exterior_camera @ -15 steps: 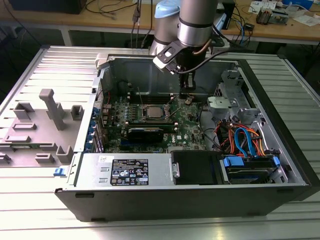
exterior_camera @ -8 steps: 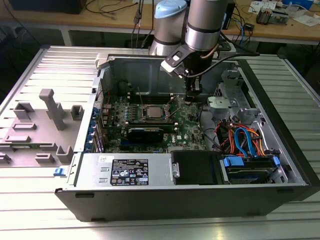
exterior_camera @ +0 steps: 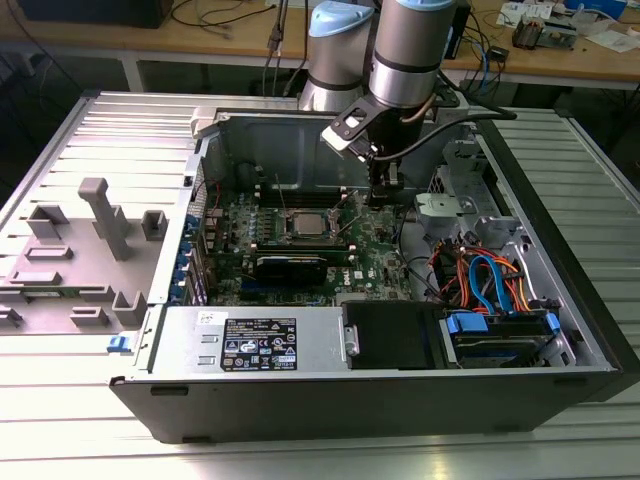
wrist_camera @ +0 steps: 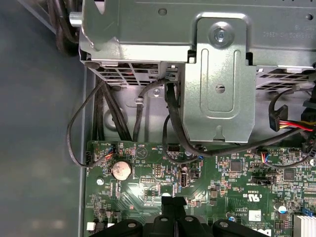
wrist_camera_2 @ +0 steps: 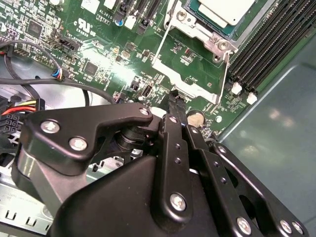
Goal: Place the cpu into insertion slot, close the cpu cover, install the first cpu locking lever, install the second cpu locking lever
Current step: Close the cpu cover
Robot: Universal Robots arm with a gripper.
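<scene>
The cpu (exterior_camera: 303, 221) shows its silvery top (wrist_camera_2: 228, 9) seated in the insertion slot (exterior_camera: 323, 229) on the green motherboard. The cpu cover (wrist_camera_2: 198, 28) lies flat as a metal frame around the chip. Thin wire locking levers (wrist_camera_2: 161, 47) stick out away from the socket; they are raised and unlatched. My gripper (exterior_camera: 379, 199) hangs inside the case, just off the socket on the exterior view's right. Its black fingertips (wrist_camera_2: 175, 97) are pressed together with nothing between them, close above the board (wrist_camera: 173, 201) beside the nearest lever.
A silver drive cage (wrist_camera: 217, 74) with black cables stands beyond the board's edge. A coin battery (wrist_camera: 120, 170) and memory slots (wrist_camera_2: 276, 44) flank the gripper. A black heatsink bar (exterior_camera: 290, 265), the power supply (exterior_camera: 260, 345) and blue and orange cables (exterior_camera: 490, 285) fill the case front.
</scene>
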